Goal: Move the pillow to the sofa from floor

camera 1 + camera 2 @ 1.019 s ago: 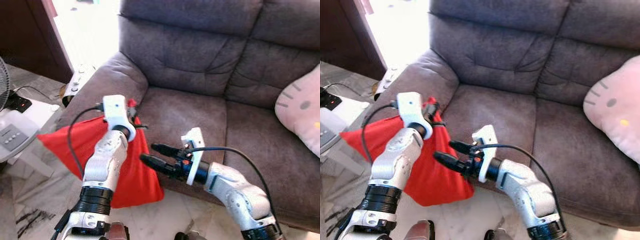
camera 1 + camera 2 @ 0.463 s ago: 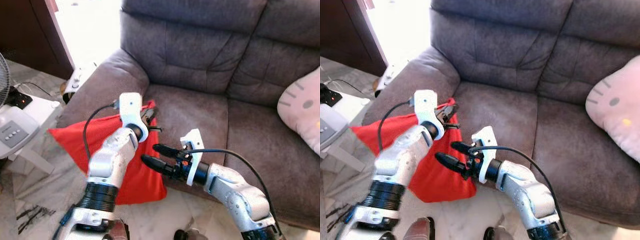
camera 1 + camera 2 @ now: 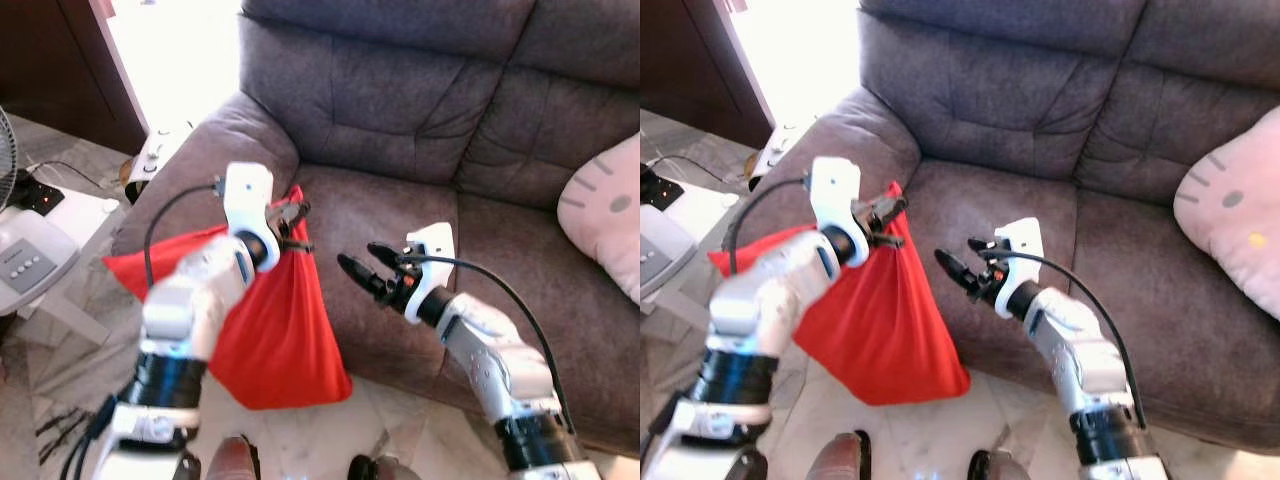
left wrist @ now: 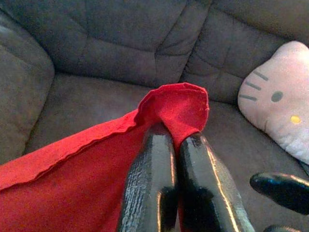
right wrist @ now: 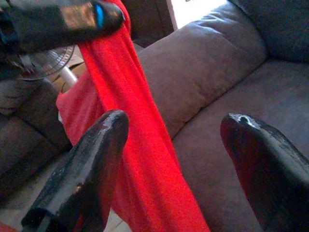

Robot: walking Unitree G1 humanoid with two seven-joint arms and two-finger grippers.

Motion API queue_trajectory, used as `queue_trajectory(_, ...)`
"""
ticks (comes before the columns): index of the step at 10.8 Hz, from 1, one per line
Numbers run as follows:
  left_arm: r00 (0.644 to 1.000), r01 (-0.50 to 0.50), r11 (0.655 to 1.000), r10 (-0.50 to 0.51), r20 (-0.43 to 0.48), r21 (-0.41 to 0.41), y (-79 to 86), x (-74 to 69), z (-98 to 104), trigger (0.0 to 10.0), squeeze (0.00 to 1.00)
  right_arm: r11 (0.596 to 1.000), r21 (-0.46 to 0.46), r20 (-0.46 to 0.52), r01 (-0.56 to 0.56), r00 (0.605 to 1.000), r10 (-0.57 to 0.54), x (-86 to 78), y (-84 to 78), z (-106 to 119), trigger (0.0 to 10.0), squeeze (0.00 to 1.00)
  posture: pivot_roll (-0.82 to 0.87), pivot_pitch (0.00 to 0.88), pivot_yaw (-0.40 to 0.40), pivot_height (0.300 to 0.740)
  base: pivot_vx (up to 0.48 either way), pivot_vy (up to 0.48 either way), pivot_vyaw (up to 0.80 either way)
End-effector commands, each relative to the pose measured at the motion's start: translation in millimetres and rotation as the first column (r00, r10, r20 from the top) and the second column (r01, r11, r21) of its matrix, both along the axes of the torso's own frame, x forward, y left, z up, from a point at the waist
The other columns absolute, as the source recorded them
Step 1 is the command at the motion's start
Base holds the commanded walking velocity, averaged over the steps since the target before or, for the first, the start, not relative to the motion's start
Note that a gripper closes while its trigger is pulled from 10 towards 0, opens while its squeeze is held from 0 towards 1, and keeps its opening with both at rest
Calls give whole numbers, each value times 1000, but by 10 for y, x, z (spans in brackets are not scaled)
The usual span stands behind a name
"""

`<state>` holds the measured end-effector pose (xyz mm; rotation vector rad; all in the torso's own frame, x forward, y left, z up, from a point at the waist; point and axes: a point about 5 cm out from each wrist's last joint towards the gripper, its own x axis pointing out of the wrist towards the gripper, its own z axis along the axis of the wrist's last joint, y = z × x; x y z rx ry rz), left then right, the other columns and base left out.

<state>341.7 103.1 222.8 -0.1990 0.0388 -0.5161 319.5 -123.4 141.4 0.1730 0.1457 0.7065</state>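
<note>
In the left eye view, the left gripper point(image 3: 291, 226) sits left of centre, pinching one corner of the red pillow point(image 3: 270, 330), which hangs down past the front edge of the sofa point(image 3: 400, 230) toward the lower middle of the frame. The right gripper point(image 3: 368, 266) hovers at centre over the seat, fingers spread and holding nothing. The right eye view shows the same layout, with a pink cat-face cushion point(image 3: 1235, 220) at the right edge. The left wrist view, lower centre, shows both black fingers point(image 4: 149, 183) clamped on a small fold of red cloth. The right wrist view has the pillow hanging at left between its parted fingers. A grip this small could slip under the pillow's weight, and the dangling bulk could snag on the seat front.
</note>
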Motion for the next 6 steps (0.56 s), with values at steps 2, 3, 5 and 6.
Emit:
queue_trajectory(2, 965, 162, 985, -146, 218, -55, -144, -180, 547, 10000, 0, 997, -78, -8, -6, 1000, 6, 0, 6, -152, 10000, 0, 142, 194, -41, 703, 0, 0, 0)
queue_trajectory(3, 957, 217, 973, -197, 212, -74, -198, -229, 563, 10000, 0, 998, -60, -5, -23, 1000, 23, -12, 34, -196, 10000, 0, 145, 192, -40, 703, 0, 0, 0)
queue_trajectory(5, 951, 260, 963, -241, 196, -76, -259, -275, 544, 10000, 0, 981, 49, 44, -187, 982, 185, -134, 201, -137, 10000, 0, 145, 187, -38, 703, 0, 0, 0)
queue_trajectory(6, 947, 272, 960, -255, 193, -67, -278, -293, 544, 10000, 0, 974, 74, 60, -214, 976, 209, -143, 231, -123, 10000, 0, 146, 186, -41, 703, 0, 0, 0)
